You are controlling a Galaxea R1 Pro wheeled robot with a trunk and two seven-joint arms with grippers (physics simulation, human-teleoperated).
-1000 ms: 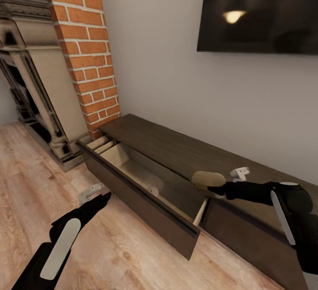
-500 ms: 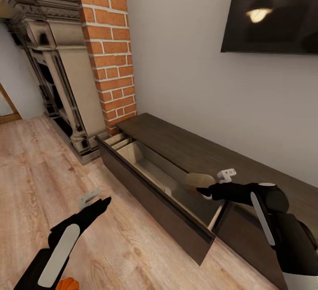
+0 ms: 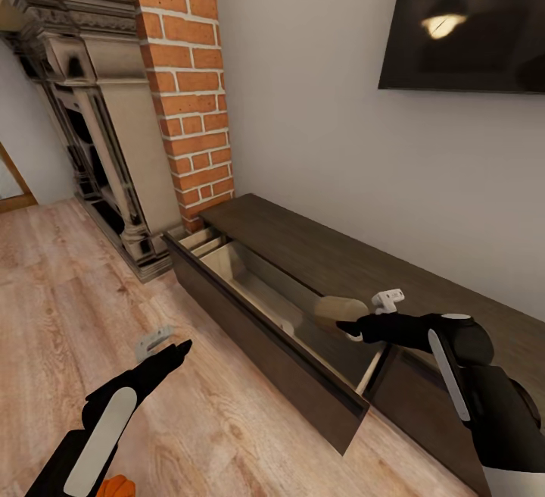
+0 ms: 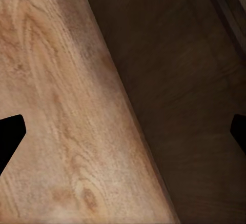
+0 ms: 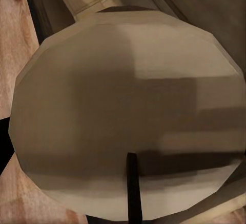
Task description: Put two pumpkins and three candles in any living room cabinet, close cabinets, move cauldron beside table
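Note:
The cabinet point(image 3: 318, 247) runs along the wall, and its long left drawer point(image 3: 257, 289) is pulled out, showing a pale wood inside. My right gripper point(image 3: 362, 317) is shut on a tan candle point(image 3: 339, 307) and holds it above the right part of the open drawer. In the right wrist view the candle point(image 5: 128, 111) is seen close up, with its dark wick toward the camera. My left gripper point(image 3: 166, 345) hangs open and empty over the floor in front of the drawer front point(image 4: 189, 106). An orange pumpkin point(image 3: 117, 486) peeks in at the picture's bottom edge by my left arm.
A brick column point(image 3: 185, 88) and an ornate fireplace point(image 3: 91, 118) stand left of the cabinet. A dark TV point(image 3: 469, 20) hangs on the wall above it. The open drawer juts out over the wood floor point(image 3: 68, 292).
The camera has swung left since the oldest frame, bringing the pumpkin into view. The right gripper has carried the candle further over the open drawer, then held still. The left arm barely moved.

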